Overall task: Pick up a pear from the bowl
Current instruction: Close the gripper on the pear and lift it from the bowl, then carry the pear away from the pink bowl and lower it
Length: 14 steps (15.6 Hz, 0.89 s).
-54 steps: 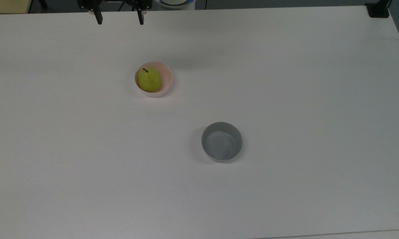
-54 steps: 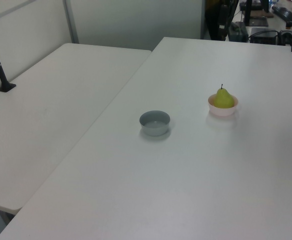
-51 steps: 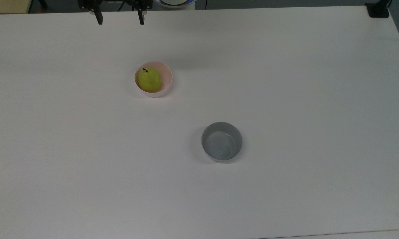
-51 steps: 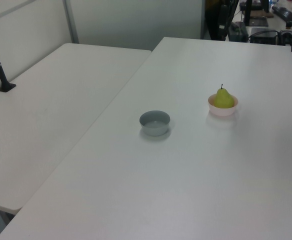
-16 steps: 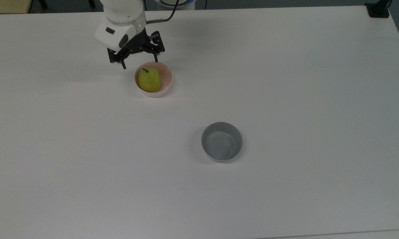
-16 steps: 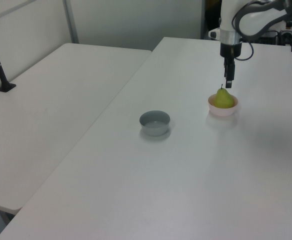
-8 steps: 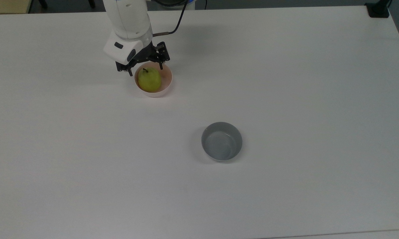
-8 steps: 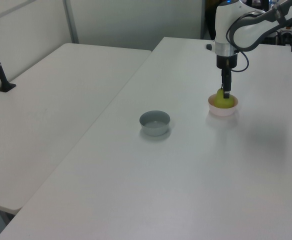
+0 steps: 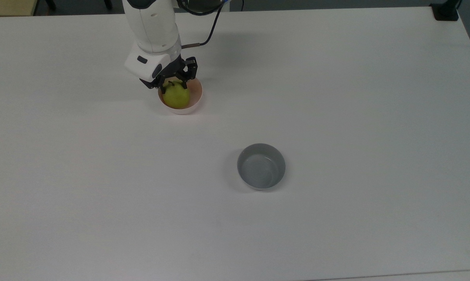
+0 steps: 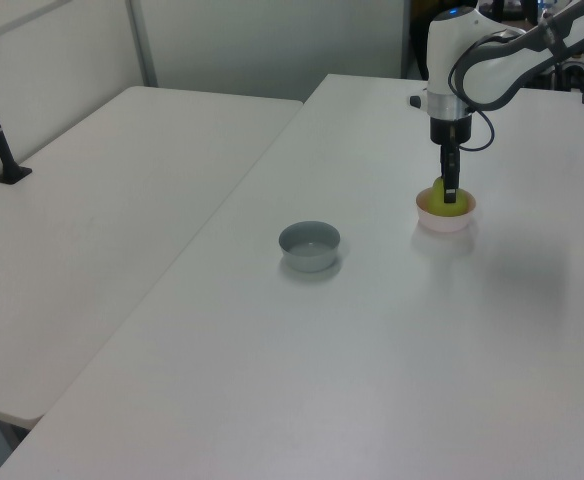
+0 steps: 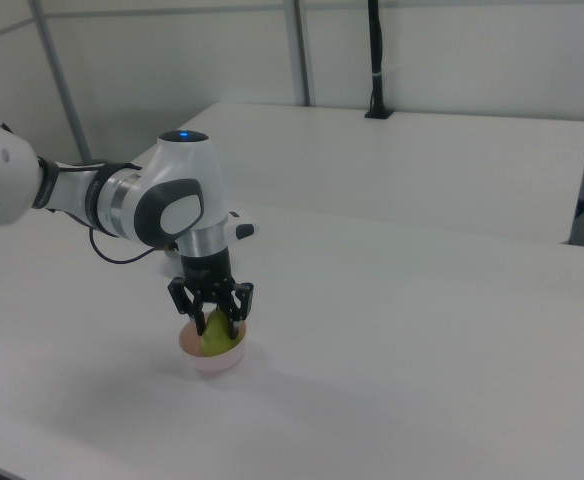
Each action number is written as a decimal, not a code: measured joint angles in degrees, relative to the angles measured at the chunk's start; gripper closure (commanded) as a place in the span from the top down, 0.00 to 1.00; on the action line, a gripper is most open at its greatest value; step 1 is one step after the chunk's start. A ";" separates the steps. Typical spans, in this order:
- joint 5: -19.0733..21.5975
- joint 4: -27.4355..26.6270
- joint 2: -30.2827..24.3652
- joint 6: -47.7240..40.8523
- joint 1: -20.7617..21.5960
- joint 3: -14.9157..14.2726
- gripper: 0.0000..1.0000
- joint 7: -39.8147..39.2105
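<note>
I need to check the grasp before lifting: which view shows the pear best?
The top view: the pear lies largely uncovered in the pink bowl, the claw over its upper end. In the right view the fingers straddle the pear, hiding part. In the left view a finger crosses the pear.

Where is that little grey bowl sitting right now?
The grey bowl stands by itself on the white table, a little below the top view's centre. It is well apart, down and to the top view's right, from the pink bowl holding the pear.
</note>
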 measured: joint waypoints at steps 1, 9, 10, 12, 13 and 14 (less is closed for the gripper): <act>0.00 0.01 -0.01 0.00 0.00 0.01 0.00 0.00; 0.00 0.89 -0.62 -2.57 0.00 0.36 0.00 0.00; 0.00 1.70 -1.33 -4.10 -0.01 0.36 0.00 0.00; 0.00 3.41 -2.59 -6.73 -0.02 0.37 0.00 0.00; 0.00 4.27 -2.98 -7.73 -0.03 0.37 0.00 0.00; 0.00 5.39 -3.23 -8.74 -0.07 0.37 0.00 0.00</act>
